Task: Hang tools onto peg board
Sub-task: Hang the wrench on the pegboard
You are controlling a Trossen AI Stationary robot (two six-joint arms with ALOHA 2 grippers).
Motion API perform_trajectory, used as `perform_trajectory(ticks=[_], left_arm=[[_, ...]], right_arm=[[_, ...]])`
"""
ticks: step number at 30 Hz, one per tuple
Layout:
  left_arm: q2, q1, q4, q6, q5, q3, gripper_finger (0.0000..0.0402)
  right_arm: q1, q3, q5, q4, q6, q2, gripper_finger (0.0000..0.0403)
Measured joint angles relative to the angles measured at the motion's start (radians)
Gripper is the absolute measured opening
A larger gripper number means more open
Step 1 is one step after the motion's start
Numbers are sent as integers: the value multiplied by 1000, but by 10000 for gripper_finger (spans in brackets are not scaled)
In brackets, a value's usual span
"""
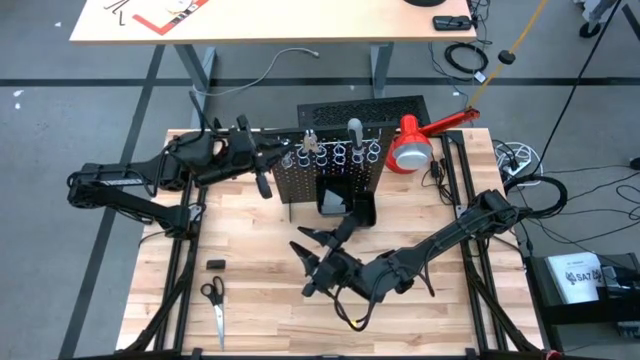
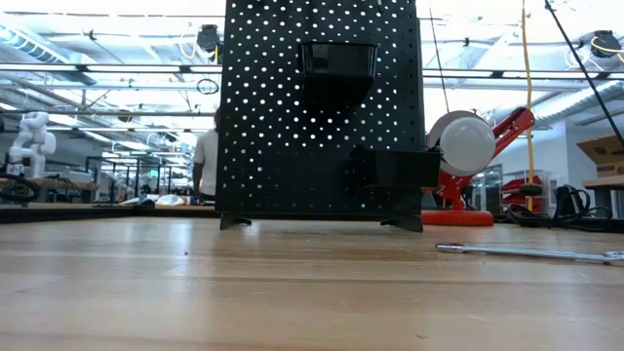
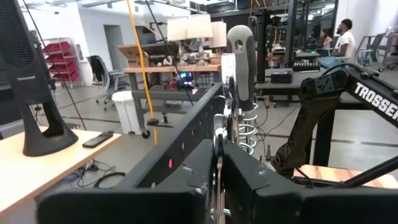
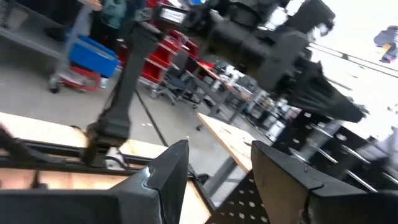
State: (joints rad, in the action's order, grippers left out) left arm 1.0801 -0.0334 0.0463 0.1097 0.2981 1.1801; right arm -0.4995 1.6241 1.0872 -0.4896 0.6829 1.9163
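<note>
One peg board (image 1: 330, 172) stands upright in the upper middle of the high view, with a row of silver rings (image 1: 345, 154) along its top edge and two black bins (image 1: 345, 206) fixed to its near face. A grey-handled screwdriver (image 1: 354, 130) sits in one ring, and pale-handled pliers (image 1: 309, 141) hang at the row's left end. The left tool (image 1: 283, 152) is at that left end of the rings; its wrist view shows the fingers (image 3: 186, 186) closed together on a thin silver wrench (image 3: 219, 163), with the screwdriver handle rising just beyond. The right tool (image 1: 318, 247) hovers over the desk (image 1: 260, 300) below the bins, its two fingers (image 4: 163, 169) apart and empty. One pair of scissors (image 1: 214, 303) and one small black block (image 1: 215, 264) lie at lower left. A red lamp (image 1: 420, 140) stands right of the board. Only the low view shows a wrench (image 2: 526, 253) lying flat at right.
</note>
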Motion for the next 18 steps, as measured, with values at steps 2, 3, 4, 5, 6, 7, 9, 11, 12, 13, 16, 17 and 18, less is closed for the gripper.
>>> perform_trajectory(ticks=[2,3,4,5,6,7,9,11,12,13,16,17,18], left_arm=[[0,0,-1,-1,1,0,59],[0,0,-1,-1,9,0,68],[0,1,-2,-1,17,0,76],[0,1,-2,-1,19,0,82],[0,1,-3,-1,20,0,87],[0,1,-3,-1,21,0,92],[0,1,-3,-1,21,0,100],[-1,1,-3,-1,21,0,109],[-2,1,-3,-1,21,0,114],[-5,1,-4,-1,21,0,119],[-20,1,-19,-1,21,0,131],[-29,1,-19,-1,21,0,135],[-37,1,-25,-1,21,0,139]], right_arm=[[0,0,47,-29,21,0,169],[-3,0,72,-40,36,0,169],[-5,0,97,-56,55,0,169],[-8,0,118,-73,78,-1,169],[-13,0,131,-77,96,-6,169],[-20,0,139,-83,106,-11,169],[-34,0,143,-84,119,-29,169],[-49,0,145,-84,125,-49,169],[-56,0,150,-84,133,-60,169],[-64,-1,156,-84,145,-72,169],[-86,0,190,-90,169,-114,169],[-93,0,202,-89,172,-128,169],[-97,0,213,-85,172,-140,169]])
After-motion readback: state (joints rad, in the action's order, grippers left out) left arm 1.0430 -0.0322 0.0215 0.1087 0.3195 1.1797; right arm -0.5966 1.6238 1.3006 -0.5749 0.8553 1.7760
